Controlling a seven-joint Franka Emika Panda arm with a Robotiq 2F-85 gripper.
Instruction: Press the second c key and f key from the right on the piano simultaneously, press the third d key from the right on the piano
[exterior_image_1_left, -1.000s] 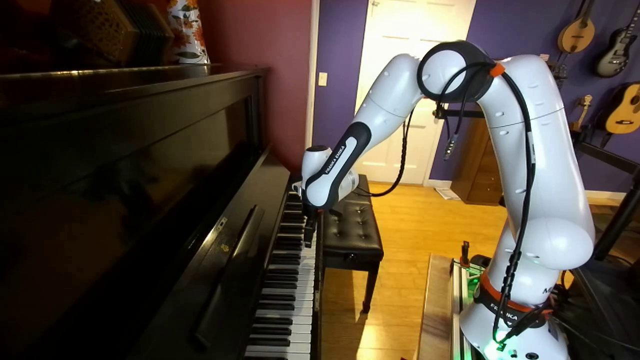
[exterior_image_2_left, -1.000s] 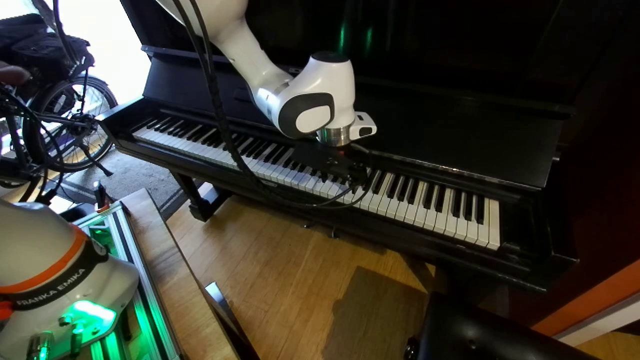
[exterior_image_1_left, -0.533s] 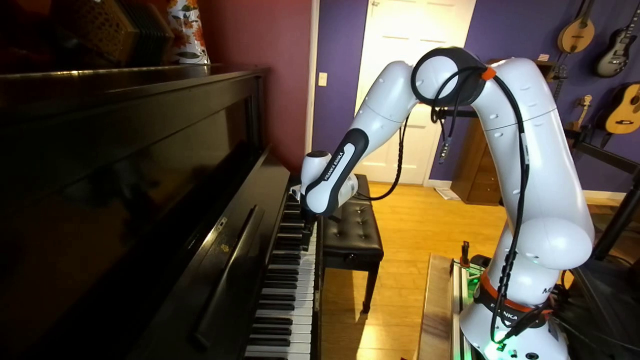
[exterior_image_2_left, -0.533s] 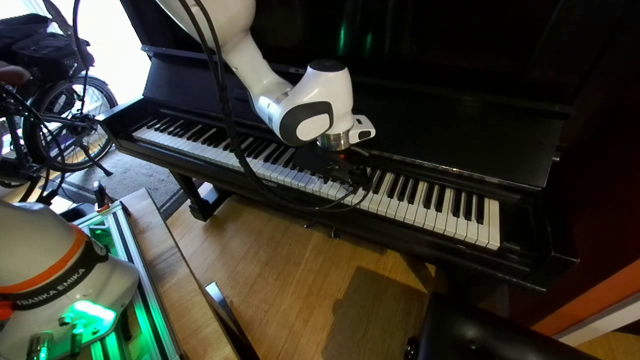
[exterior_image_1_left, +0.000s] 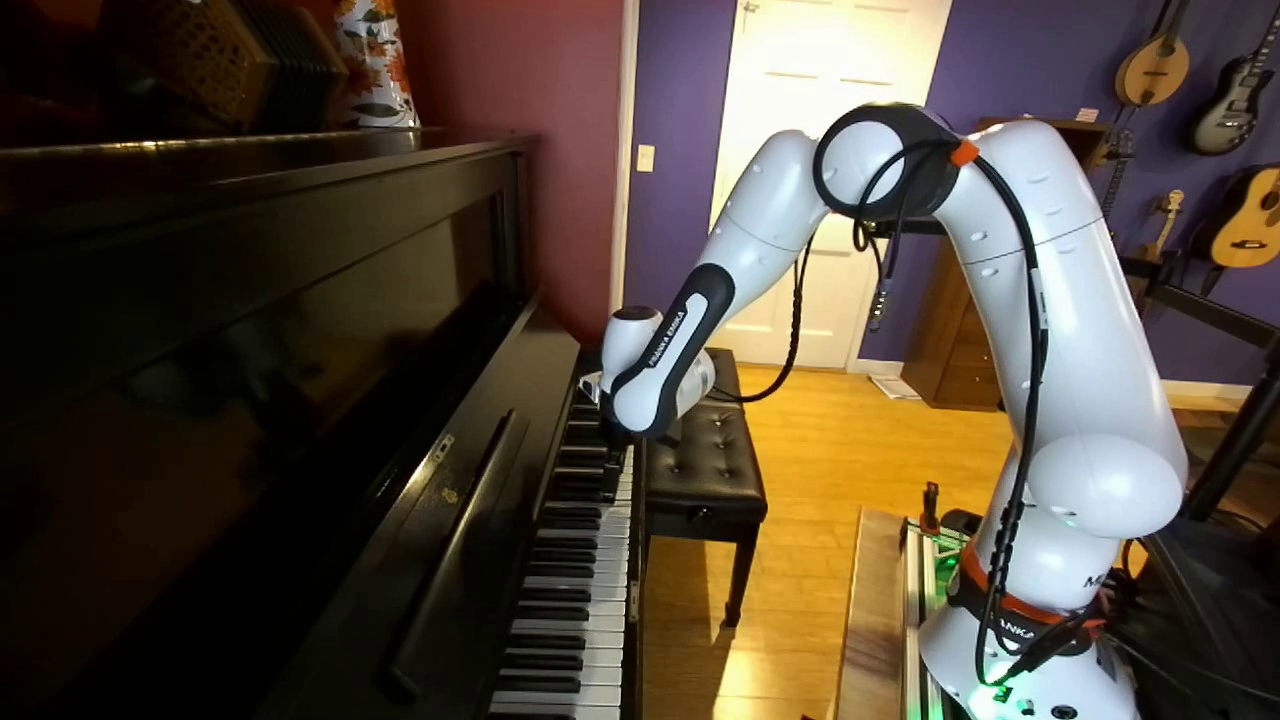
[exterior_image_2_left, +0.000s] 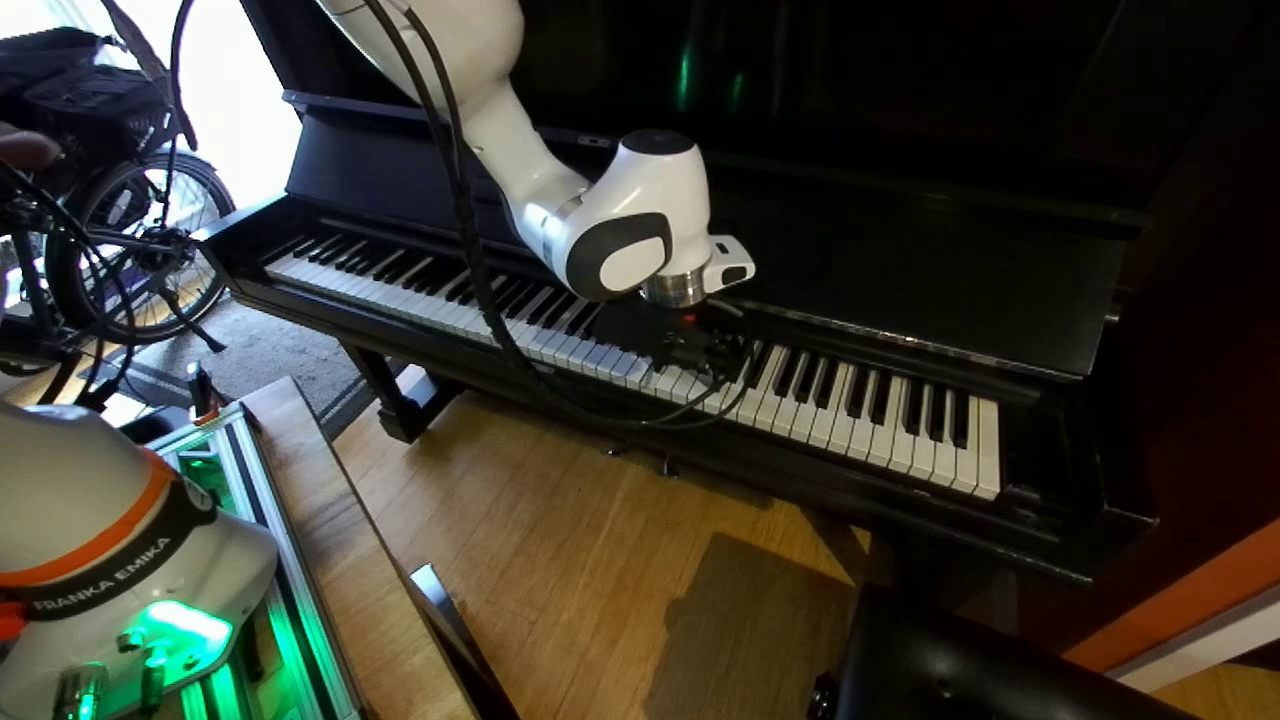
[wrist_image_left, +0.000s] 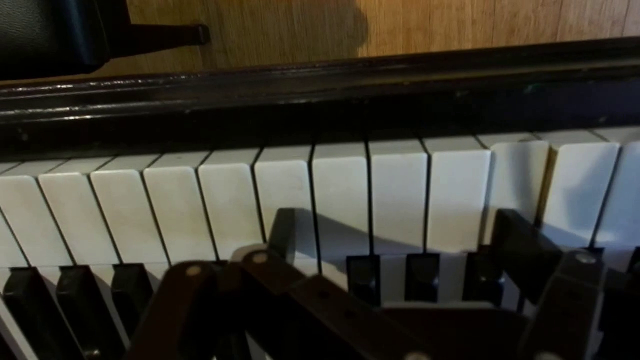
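Wrist view: black two-fingered gripper (wrist_image_left: 395, 227) over a long row of white and black keys (wrist_image_left: 400, 192), fingers (wrist_image_left: 522, 245) wide apart, several white keys between; contact unclear. I cannot read that gap in the exterior views; both give me the glossy dark brown-black upright piano (exterior_image_1_left: 430, 290), keys under the gripper. In an exterior view, not from the wrist, I see a white, orange-flowered vase (exterior_image_1_left: 380, 75) on its top.

There was one piano (exterior_image_2_left: 900, 250), one robot arm (exterior_image_1_left: 1085, 290), one gripper (wrist_image_left: 397, 229) with two fingers (wrist_image_left: 282, 232), one bench (exterior_image_1_left: 705, 460), one door (exterior_image_1_left: 845, 310), one vase (exterior_image_1_left: 378, 65) and one light switch (exterior_image_1_left: 645, 158); at least two guitars (exterior_image_1_left: 1248, 220) were in view.
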